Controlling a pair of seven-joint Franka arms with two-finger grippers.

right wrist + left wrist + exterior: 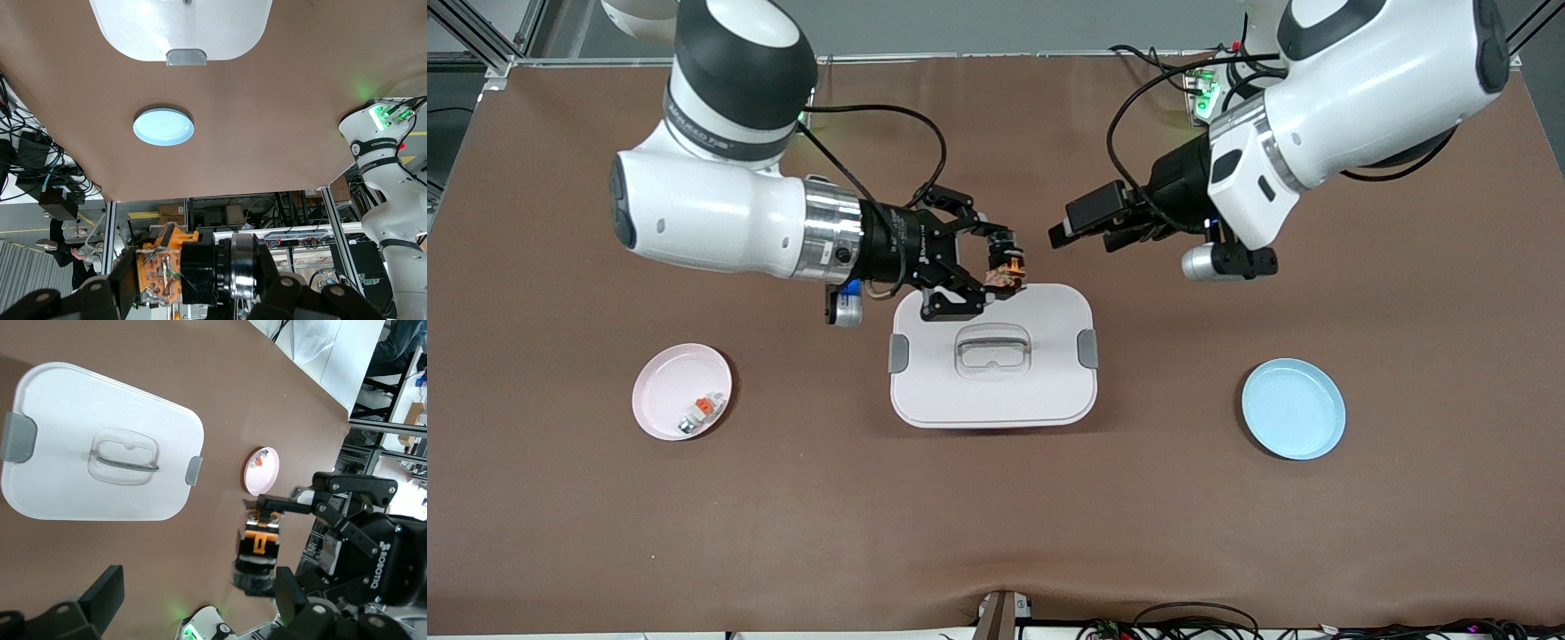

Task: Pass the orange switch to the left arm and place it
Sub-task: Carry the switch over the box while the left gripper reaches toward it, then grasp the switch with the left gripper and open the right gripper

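Handover step. Your right gripper (1003, 263) clamps the switch (1007, 265) over the box (992, 391) edge. Left gripper (1069, 233) faces it, fingers apart. Bring left in, level, above the lid.

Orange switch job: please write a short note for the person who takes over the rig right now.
Right gripper: shut on the orange switch, in the air over the edge of the box toward the robots' bases.
Left gripper: in the air over the bare table, facing the switch with a gap between them; not holding anything.
Pink plate holds another small piece; blue plate has nothing on it.
Done: switch picked up.
Left: handover to the left gripper, then set-down, probably on the blue plate.
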